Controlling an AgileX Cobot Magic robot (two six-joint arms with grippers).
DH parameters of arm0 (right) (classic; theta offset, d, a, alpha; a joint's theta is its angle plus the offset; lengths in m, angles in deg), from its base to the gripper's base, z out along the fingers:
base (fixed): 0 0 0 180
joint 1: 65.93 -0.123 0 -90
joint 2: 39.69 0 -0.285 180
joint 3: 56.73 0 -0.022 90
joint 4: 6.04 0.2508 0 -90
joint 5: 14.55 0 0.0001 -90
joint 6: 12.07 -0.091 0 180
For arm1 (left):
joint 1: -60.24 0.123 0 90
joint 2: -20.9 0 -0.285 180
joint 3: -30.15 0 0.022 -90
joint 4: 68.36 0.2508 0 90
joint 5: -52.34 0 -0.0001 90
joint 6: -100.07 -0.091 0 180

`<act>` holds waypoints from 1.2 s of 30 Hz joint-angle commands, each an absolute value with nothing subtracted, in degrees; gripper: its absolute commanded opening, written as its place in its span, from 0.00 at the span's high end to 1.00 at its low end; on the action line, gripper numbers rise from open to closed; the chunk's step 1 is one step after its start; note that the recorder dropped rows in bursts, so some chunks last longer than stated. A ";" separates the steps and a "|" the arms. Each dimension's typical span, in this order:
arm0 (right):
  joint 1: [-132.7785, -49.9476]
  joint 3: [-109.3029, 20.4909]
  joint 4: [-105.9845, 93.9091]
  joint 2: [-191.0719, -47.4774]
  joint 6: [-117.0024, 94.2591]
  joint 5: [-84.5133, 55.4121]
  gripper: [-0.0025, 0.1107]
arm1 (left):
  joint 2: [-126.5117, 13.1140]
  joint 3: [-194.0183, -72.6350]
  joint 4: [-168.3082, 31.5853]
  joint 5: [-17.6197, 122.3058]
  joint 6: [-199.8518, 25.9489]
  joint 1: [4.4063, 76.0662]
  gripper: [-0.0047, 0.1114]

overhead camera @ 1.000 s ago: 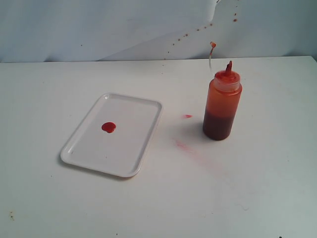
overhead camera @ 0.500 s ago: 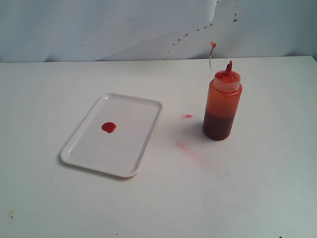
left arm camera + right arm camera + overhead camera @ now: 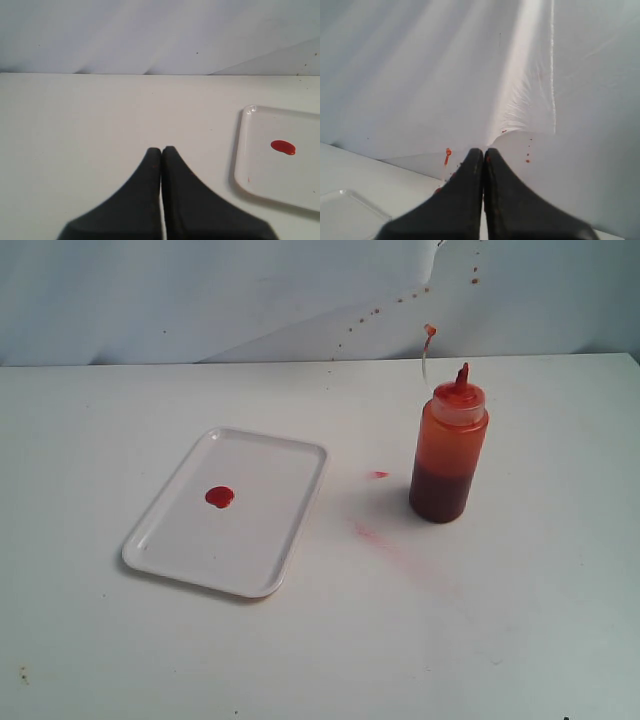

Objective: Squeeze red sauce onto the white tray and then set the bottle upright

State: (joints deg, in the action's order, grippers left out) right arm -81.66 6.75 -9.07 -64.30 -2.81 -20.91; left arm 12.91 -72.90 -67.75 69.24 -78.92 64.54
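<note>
I saw bottle (image 3: 449,450) upright on desk (image 3: 520,620), apart from tray (image 3: 250,550), sauce (image 3: 220,497) blob on tray, left pincer (image 3: 161,150) pressed together, right pincer (image 3: 483,151) together too, both empty.

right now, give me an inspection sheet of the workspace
surface: white table, pinkish smears between tray and bottle
job's things: tray flat on the table with a round blob of sauce on it; bottle upright, apart from the tray, right of it in the exterior view, cap off on its strap
clutter: nothing seen
grippers: left gripper shut, empty; right gripper shut, empty; neither shows in the exterior view
cables: nothing seen
surroundings: white backdrop with red specks
</note>
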 commanded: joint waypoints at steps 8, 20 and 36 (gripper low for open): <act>-77.01 13.95 -9.43 -57.88 -4.67 -19.50 0.98 | 13.11 -72.63 -68.01 68.68 -78.43 64.68 0.96; -67.58 20.49 -9.52 -49.62 -4.45 -15.98 0.98 | 13.11 -72.63 -68.01 68.68 -78.43 64.68 0.96; -68.22 20.49 -8.38 -49.62 -5.05 1.47 0.98 | 13.11 -72.63 -68.01 68.68 -78.43 64.68 0.96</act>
State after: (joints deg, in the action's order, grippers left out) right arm -67.96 20.31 -9.12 -50.00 -4.78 -0.38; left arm 12.91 -72.90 -67.75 69.24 -78.78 64.54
